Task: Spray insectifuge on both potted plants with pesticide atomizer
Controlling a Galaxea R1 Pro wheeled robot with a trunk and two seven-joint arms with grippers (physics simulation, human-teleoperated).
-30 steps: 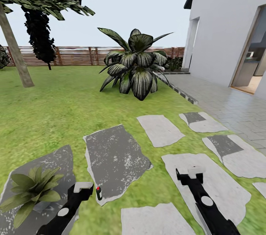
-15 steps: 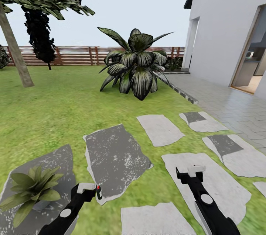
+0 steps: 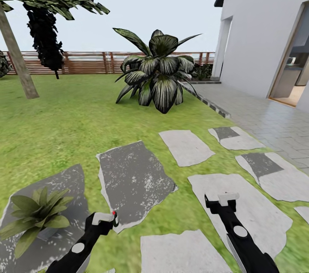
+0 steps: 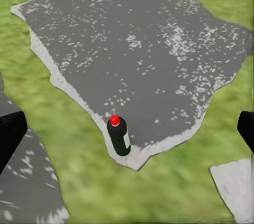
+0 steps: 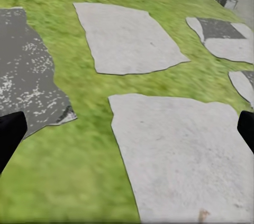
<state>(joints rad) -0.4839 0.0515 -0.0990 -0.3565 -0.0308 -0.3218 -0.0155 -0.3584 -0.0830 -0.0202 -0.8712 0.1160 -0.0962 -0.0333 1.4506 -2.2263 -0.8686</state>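
At lower left of the head view, the left gripper [image 3: 104, 218] is closing in on the atomizer [image 4: 118, 135], now hiding all but its red top. The atomizer is standing upright on the dark slab's [image 3: 133, 178] near corner, centred between wide-open fingers; the grasp is looking imminent. The right gripper [image 3: 222, 199] is idling, spread and empty.

The pesticide atomizer [image 4: 118, 136] is standing upright at the near tip of a stepping slab [image 3: 133, 181], just beyond the left gripper [image 3: 104, 218]. A potted plant [image 3: 36, 213] is sitting on the neighbouring slab [image 3: 64, 183] to its left, while the right gripper [image 3: 221, 201] is hovering over another slab [image 3: 253, 208] well to the right.
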